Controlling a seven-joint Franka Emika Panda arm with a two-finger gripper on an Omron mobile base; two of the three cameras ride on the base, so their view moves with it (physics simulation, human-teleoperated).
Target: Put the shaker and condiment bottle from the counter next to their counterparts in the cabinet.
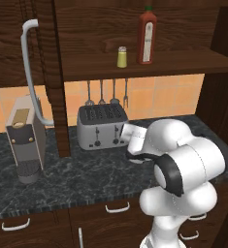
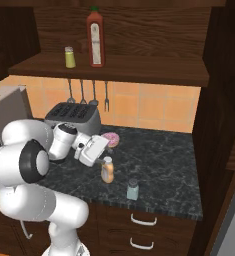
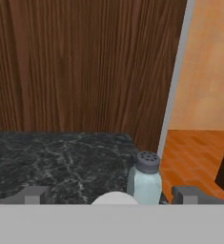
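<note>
The shaker (image 2: 133, 189) is standing upright near the front edge of the counter (image 2: 159, 160), alone. Just behind it and to its left, the bottle (image 2: 107, 170) is standing upright, apart from the shaker. The gripper (image 2: 105, 148) is reaching toward the bottle's cap from the left with its 2 fingers spread wide, grasping nothing. In the hand view the fingertips (image 3: 35, 194) are flanking a pale round cap (image 3: 114, 199), with the shaker (image 3: 145, 177) just beyond. A pink doughnut (image 2: 111, 139) is lying behind the gripper, beside the toaster (image 2: 73, 117). A coffee machine (image 1: 25, 138) is standing further left. Above, on the cabinet (image 2: 114, 70) shelf, the yellow-green shaker (image 2: 69, 57) and red bottle (image 2: 95, 37) are standing near each other.
</note>
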